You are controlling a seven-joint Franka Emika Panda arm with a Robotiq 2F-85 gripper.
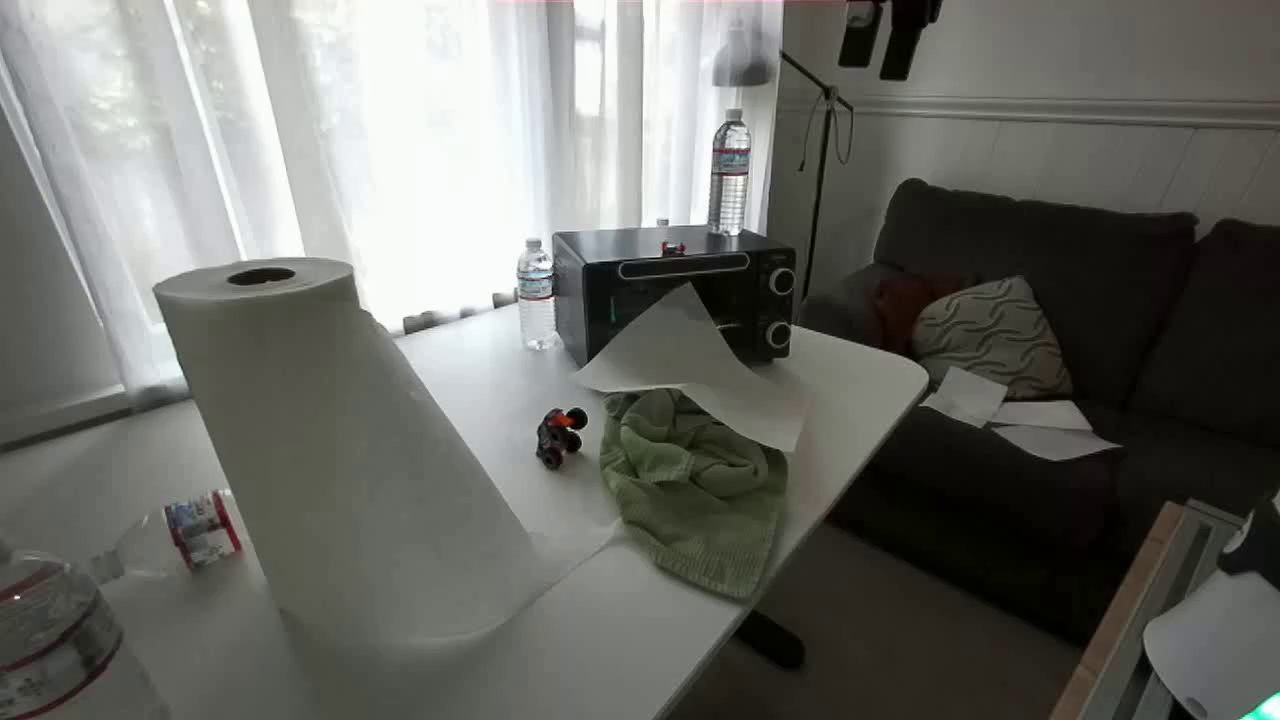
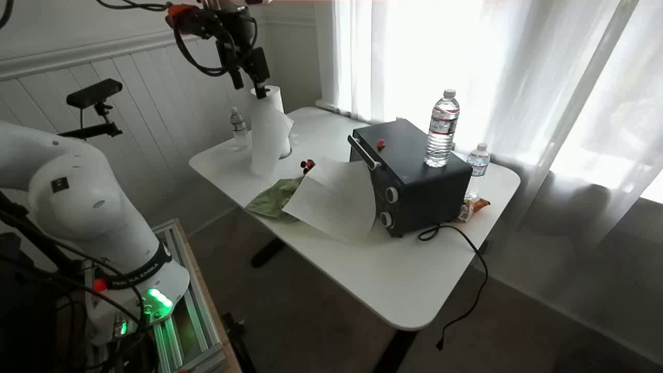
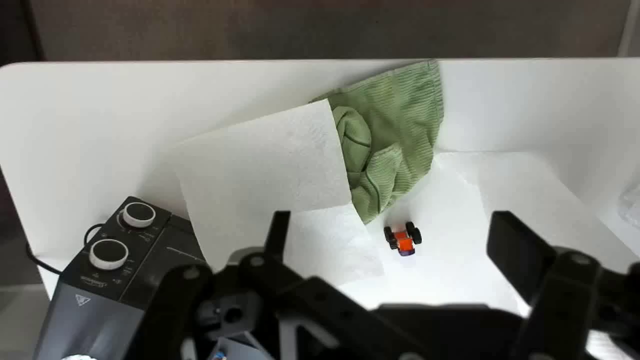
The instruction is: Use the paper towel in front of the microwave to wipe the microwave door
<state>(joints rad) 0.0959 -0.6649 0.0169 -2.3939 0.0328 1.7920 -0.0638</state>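
I have the white table (image 2: 383, 280) running across both exterior views, and toward one end of it the black microwave (image 2: 414, 178), its door (image 1: 640, 300) facing down the table's length. The paper towel (image 2: 336, 202) lies right in front of that door, creased and bent rather than flat. In an exterior view one corner (image 1: 688, 310) rises in a peak that points upward and hides part of the door; whether it touches, I cannot tell. With that curl I can't settle on a long axis, though the paper towel stretches from the microwave to the green cloth (image 1: 690, 480) and lies over part of it. Farther down stands the towel roll (image 1: 330, 430), upright, its loose end trailing to just beside the cloth. My gripper (image 3: 390, 217) hangs well above the table, jaws wide apart, and blocks the lower part of my wrist view. One bottle (image 1: 731, 165) stands upright on the microwave, another bottle (image 1: 537, 300) beside the microwave. Smallest are the toy truck (image 3: 403, 239), near the cloth, and a red toy (image 1: 673, 248) on top of the microwave.
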